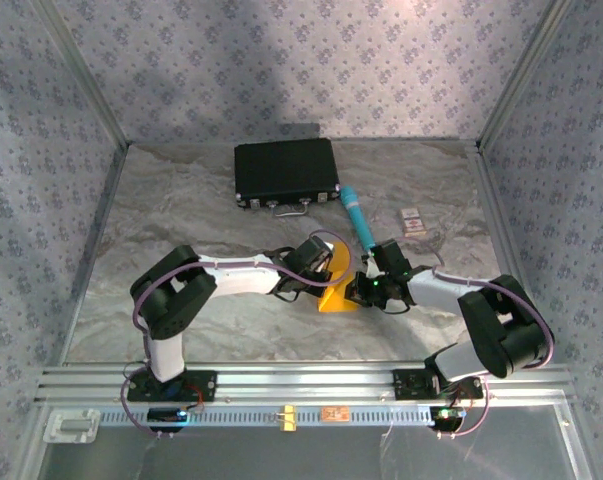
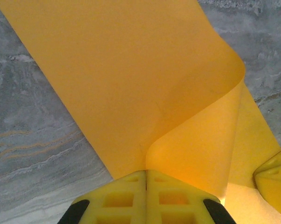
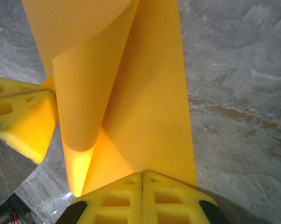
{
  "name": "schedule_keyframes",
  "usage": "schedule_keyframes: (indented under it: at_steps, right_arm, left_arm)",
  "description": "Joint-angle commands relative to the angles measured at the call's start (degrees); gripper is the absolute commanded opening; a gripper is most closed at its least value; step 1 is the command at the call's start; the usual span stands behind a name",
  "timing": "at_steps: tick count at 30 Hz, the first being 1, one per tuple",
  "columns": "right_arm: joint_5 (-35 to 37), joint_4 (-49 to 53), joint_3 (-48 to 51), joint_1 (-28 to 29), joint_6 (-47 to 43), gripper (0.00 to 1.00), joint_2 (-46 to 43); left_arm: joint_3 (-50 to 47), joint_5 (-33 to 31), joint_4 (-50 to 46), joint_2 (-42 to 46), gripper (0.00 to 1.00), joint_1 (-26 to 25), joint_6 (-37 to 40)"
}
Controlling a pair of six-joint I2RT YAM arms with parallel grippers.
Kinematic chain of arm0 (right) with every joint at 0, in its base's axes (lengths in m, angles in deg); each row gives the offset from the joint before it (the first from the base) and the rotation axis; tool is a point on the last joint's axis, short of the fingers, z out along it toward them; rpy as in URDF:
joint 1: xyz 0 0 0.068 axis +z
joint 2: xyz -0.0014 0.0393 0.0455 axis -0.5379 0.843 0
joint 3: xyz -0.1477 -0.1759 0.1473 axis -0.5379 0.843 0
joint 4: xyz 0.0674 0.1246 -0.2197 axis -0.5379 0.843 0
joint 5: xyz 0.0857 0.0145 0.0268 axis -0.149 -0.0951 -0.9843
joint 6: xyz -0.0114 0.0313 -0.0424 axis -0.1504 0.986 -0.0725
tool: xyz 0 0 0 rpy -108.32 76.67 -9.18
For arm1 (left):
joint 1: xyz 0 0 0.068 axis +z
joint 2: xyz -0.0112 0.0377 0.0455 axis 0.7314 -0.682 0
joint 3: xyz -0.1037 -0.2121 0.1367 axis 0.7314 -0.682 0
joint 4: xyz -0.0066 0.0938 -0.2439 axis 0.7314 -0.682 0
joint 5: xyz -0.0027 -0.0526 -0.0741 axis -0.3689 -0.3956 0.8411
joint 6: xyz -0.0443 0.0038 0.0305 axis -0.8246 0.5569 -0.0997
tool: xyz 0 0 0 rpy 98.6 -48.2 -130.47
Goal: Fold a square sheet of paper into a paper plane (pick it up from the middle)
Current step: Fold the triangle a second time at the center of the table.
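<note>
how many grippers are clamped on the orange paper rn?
2. The left gripper is shut on the curled square sheet of paper; the right gripper is shut on it too, close beside the left.

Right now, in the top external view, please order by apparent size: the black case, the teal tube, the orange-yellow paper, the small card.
Largest: black case.
Next, not ranked: teal tube and square sheet of paper, because the sheet is partly covered.
Smallest: small card.
</note>
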Motion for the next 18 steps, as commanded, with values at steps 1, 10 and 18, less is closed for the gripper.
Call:
schedule_keyframes:
  at_steps: [1,10,18]
  right_arm:
    - [1.0,2.2,1.0,-0.4,-1.3,0.02,0.2]
    - [0.7,2.1,1.0,-0.3,-1.3,0.02,0.3]
    - [0.6,2.1,0.9,-0.4,-1.5,0.03,0.4]
  left_arm:
    - [1.3,0.8,0.3,-0.1,0.03,0.4,1.5]
    - [1.6,1.0,0.4,-1.0,0.03,0.5,2.2]
    - [1.8,2.3,0.3,-2.3,0.03,0.8,2.2]
